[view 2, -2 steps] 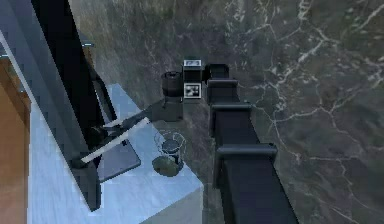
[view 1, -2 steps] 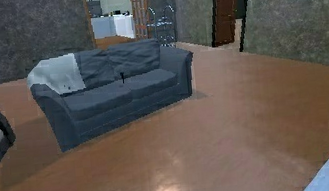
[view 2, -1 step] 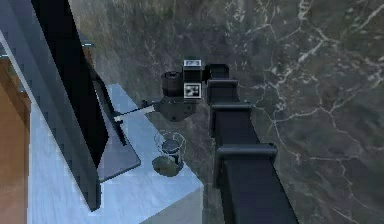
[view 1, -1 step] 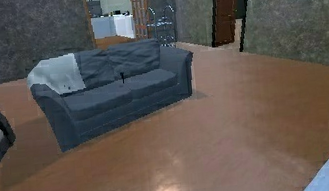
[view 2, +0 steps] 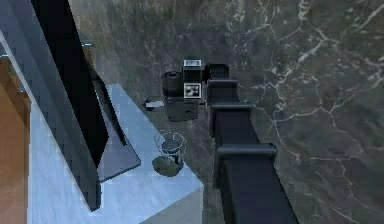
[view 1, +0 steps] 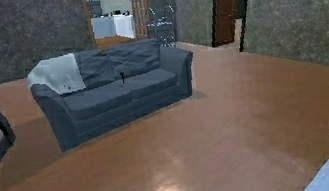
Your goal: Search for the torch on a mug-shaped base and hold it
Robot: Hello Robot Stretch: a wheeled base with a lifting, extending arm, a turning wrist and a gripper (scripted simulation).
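There is 1 sofa (view 1: pixel 122 88), 1 white cloth (view 1: pixel 58 74), 1 screen (view 2: pixel 60 80), 1 table (view 2: pixel 140 200), 1 mug-like object (view 2: pixel 171 155).

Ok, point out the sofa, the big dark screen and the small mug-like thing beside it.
sofa (view 1: pixel 137 89): forward view, on its seat cushion.
big dark screen (view 2: pixel 65 80): arm side view, mid-panel.
small mug-like thing (view 2: pixel 172 152): arm side view, on its body.

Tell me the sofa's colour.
The sofa is dark blue-grey, with a whitish cloth over one end; best seen in the forward view.

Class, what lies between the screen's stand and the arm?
A small mug-like thing on the table, seen in the arm side view.
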